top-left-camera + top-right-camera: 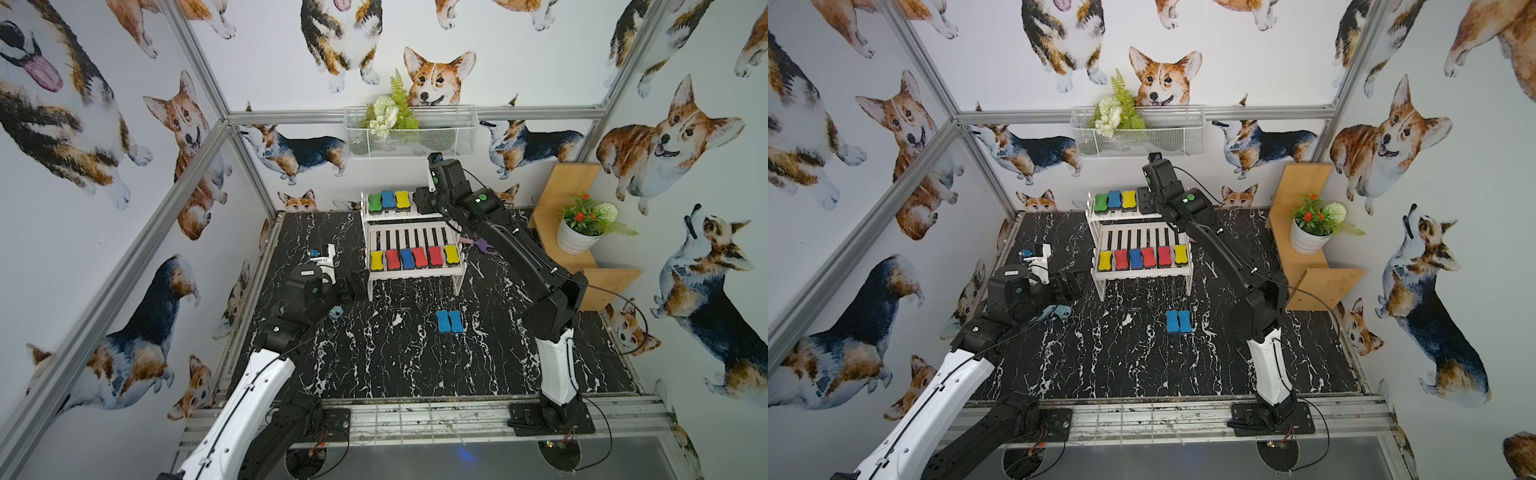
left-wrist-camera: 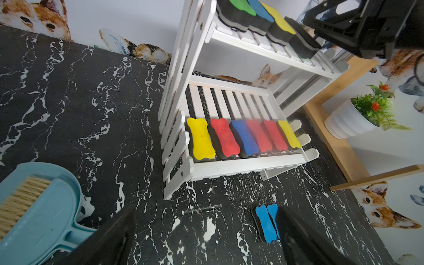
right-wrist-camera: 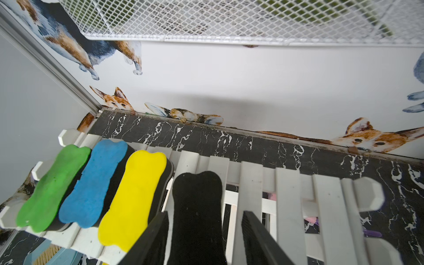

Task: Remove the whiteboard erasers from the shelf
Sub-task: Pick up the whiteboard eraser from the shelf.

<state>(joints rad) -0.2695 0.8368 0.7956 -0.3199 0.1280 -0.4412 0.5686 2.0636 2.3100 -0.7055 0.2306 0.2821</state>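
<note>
Black marbled table (image 1: 374, 365) carrying the white slatted shelf (image 1: 415, 275), which stands a little in front of the back wall. Right gripper (image 3: 205, 214) reaches over the upper tier, its jaws part-open astride a felt-up eraser (image 3: 197, 195) (a sliver of white slat shows along one finger, so it does not look clamped). The eraser's long axis runs straight ahead of the claw, parallel to the fingers and to the green, blue and yellow erasers (image 3: 91, 183) beside it, so closing would pinch its narrow waist. Left gripper (image 2: 205, 213), spread wide and empty, sits low beside the lower tier's end, the nearer arm to the row of six erasers (image 1: 415, 257). Two blue erasers (image 1: 449, 321) lie on the table, off the shelf.
</note>
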